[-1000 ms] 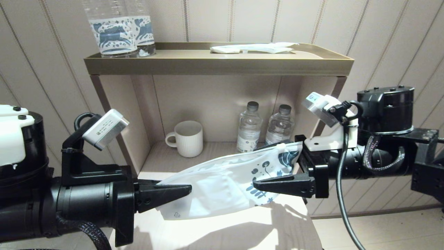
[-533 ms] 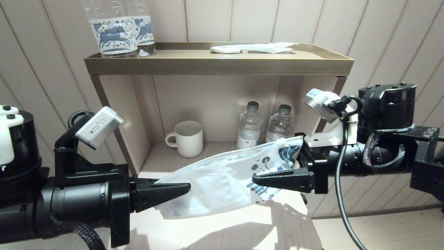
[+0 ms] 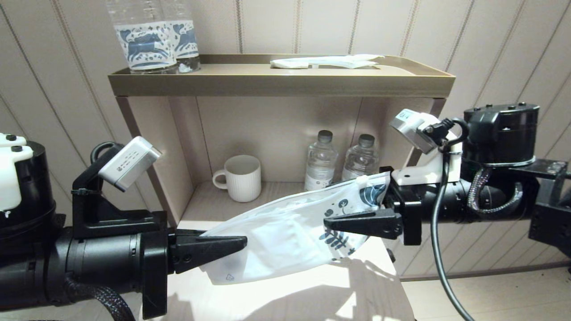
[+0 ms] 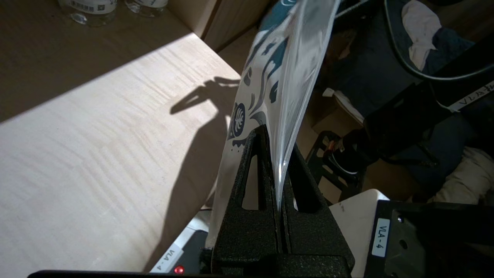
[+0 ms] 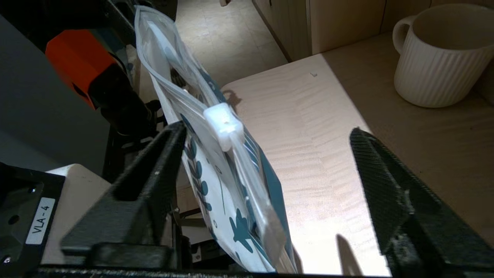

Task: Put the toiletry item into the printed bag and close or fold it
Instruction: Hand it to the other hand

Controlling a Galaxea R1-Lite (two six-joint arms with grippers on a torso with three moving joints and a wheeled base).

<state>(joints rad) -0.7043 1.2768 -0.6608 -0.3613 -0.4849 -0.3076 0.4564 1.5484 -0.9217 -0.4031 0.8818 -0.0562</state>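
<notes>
Two pincers at the printed bag (image 3: 285,232), held above the bench (image 3: 290,294).
Left pincer (image 3: 243,243) clamped on one end; right pincer (image 5: 266,162) spread wide around the slider end, not gripping.

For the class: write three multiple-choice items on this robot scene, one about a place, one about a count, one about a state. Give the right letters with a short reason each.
1. Where does the mug stand?
A. on the top shelf
B. in the lower shelf compartment, left of the small bottles
C. inside the bag

2. How many small capped bottles stand in that compartment?
A. one
B. two
C. four

3. What holds the printed bag up?
A. the left gripper, shut on its edge
B. the tabletop alone
C. the mug

Answers:
1 B: the head view shows the mug under the top shelf, with the bottles to its right.
2 B: two caps stand side by side.
3 A: the left wrist view shows the fingers pinching the bag edge, while the right gripper is open around the slider end.
</notes>
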